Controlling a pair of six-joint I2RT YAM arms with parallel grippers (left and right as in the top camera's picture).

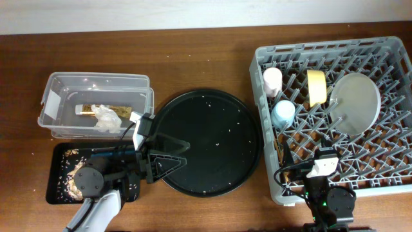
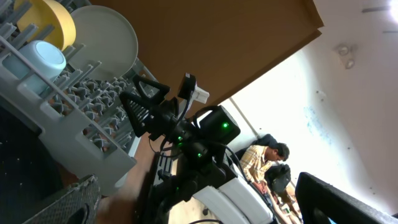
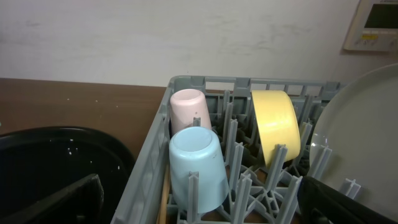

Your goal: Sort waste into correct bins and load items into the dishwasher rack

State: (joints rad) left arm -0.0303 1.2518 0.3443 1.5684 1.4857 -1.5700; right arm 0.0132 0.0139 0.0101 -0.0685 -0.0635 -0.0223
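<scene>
As pink cup point(image 1: 273, 80), blue cup point(image 1: 282, 114), bowl point(image 1: 315, 89) and plate point(image 1: 355, 103) stand in the dishwasher rack point(image 1: 393, 48) and napkin point(image 1: 106, 117) lies in the clear tub point(image 1: 58, 84), we judge little is left; left end effector point(image 1: 172, 154) and right end effector point(image 2: 144, 99) gape empty.

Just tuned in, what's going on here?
Both grippers are open and empty: the left gripper over the round black tray, the right gripper over the grey plastic rack. Pink cup, light blue cup, yellow bowl and white plate sit in it. White napkin and wrapper lie in the clear tub, scraps in the small black tray.
</scene>
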